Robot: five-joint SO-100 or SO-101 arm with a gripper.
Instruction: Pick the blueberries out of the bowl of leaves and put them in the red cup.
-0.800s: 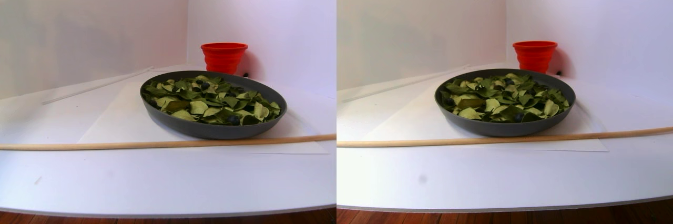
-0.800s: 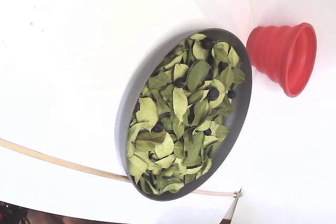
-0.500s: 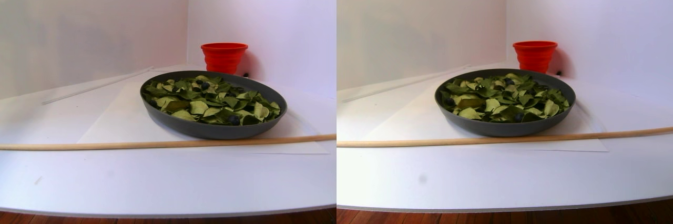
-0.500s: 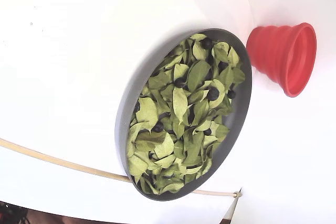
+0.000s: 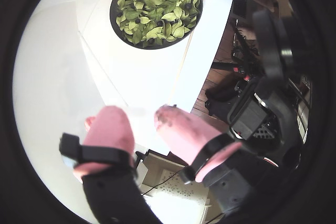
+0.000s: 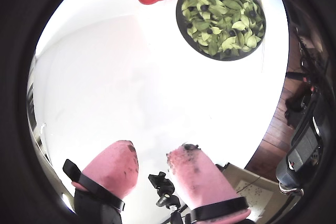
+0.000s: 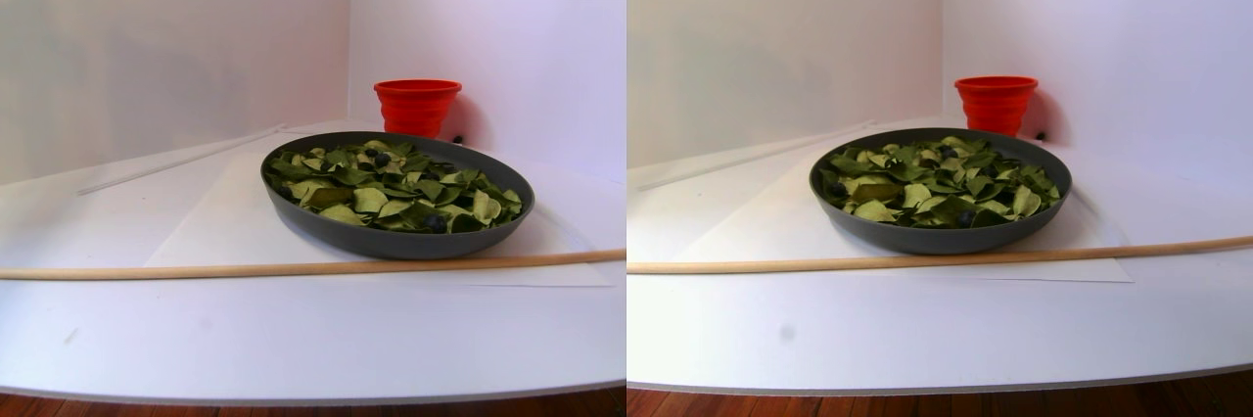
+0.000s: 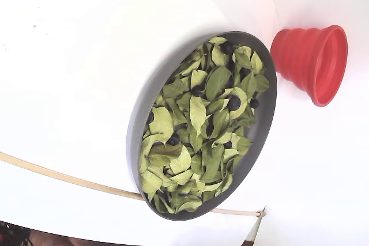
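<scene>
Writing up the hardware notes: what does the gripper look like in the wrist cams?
The gripper has two blunt, rounded fingers covered in pink material, each cinched by a black strap near its base. The tips are smudged with dark stains. The body behind them is black, and in a wrist view a thin black cable runs below it.

A thin wooden stick (image 7: 294, 267) lies across a white table (image 7: 294, 339), over the front edge of a white paper sheet (image 7: 225, 226); wooden floor (image 7: 294, 407) shows below.

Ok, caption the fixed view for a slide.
Grey bowl of leaves and blueberries beside the red cup.
</scene>
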